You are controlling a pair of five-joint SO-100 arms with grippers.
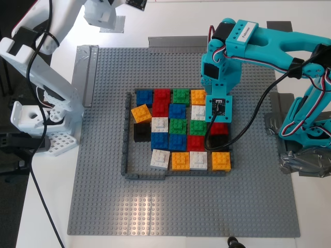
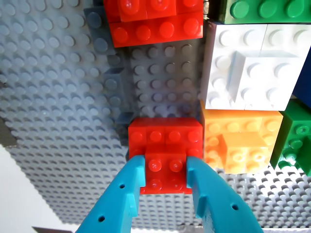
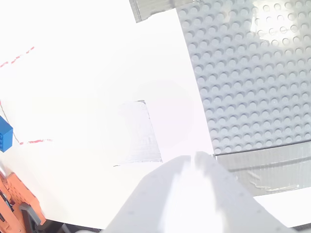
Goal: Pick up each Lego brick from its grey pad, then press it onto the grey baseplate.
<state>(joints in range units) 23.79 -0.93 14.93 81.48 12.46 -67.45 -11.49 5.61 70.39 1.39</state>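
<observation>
My first gripper, the teal one, is shut on the raised middle of a red Lego brick. The brick sits low on the grey baseplate, right beside an orange brick. In the exterior view this gripper stands over the red brick at the right side of the dark grey frame. My second gripper, the white one, is shut and empty above the white table, near a silvery grey pad. It shows at the exterior view's top left. A darker pad lies at the top right.
Inside the frame lie several bricks: white, orange, blue, green, black. Silvery tape strips edge the baseplate. A white arm base stands at the exterior view's left and a teal one at its right.
</observation>
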